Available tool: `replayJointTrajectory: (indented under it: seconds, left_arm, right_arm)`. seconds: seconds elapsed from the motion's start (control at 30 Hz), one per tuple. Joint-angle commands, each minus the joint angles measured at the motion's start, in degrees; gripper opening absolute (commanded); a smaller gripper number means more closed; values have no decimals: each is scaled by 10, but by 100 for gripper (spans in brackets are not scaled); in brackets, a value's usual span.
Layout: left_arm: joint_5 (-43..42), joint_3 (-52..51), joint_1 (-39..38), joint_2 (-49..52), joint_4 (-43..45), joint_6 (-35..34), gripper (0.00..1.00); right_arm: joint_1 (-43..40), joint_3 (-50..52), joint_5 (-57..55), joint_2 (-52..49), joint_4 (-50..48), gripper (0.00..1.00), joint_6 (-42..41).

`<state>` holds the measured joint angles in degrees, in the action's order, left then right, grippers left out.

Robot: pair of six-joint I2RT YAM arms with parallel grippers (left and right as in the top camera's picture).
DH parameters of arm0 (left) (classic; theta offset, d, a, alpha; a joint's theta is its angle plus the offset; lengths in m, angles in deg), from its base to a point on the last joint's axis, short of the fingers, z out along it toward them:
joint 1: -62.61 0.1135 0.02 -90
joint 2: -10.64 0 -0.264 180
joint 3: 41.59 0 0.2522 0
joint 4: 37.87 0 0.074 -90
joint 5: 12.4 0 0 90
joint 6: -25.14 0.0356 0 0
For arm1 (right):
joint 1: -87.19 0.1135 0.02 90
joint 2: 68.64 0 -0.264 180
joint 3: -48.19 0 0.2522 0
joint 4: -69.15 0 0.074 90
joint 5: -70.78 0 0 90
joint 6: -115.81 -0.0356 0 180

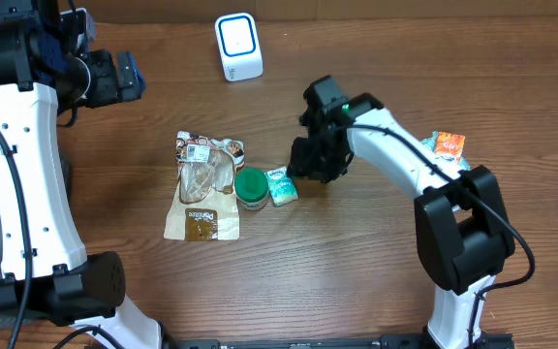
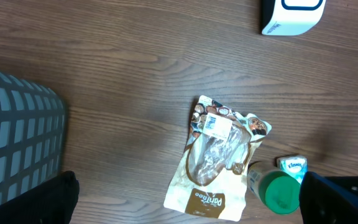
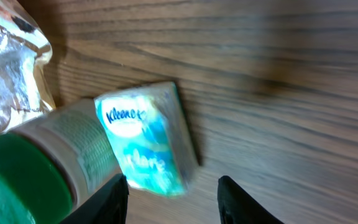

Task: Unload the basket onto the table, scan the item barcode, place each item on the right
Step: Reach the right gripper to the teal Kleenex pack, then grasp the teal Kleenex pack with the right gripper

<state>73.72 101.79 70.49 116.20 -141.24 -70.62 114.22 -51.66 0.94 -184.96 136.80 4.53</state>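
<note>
Brown wood-grain table [image 1: 356, 271] carries all the things. The tissue pack [image 1: 281, 185], blue and white, lies flat near the middle of the table. It is pressed against a jar [image 1: 251, 188] with a green lid, which stands upright. On the other side of the jar is a clear snack bag [image 1: 204, 186] with a white label near its top.

The right gripper [image 1: 303, 167] is low over the table, just beside the pack. In the right wrist view its fingers [image 3: 114, 199] stand apart, released, and the near end of the pack sits at the gap between them. I cannot tell if one finger touches the pack, and nothing is clamped.

The white scanner [image 1: 238, 46] stands at the far edge, well apart from the pack.

The left gripper [image 1: 124, 76] hangs high at the far left corner. Its jaws are spread wide with nothing between them, and its dark fingers [image 2: 344, 199] show at the lower corners of the left wrist view. A grey basket [image 2: 17, 137] is at the left there. An orange packet [image 1: 448, 145] lies at the right side of the table.
</note>
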Motion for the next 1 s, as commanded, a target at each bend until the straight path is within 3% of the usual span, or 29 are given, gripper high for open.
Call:
replayJointTrajectory:
  seconds: [0.0,0.33,0.97]
  left_arm:
    - [-2,-2,0,3,1,7,100]
    - [-2,-2,0,3,1,7,100]
    - [-2,-2,0,3,1,7,100]
  right_arm:
    - [4,28,5,4,-26,43,-40]
    - [7,99,33,3,-100,40,-88]
    - [-37,73,-21,3,-125,35,-44]
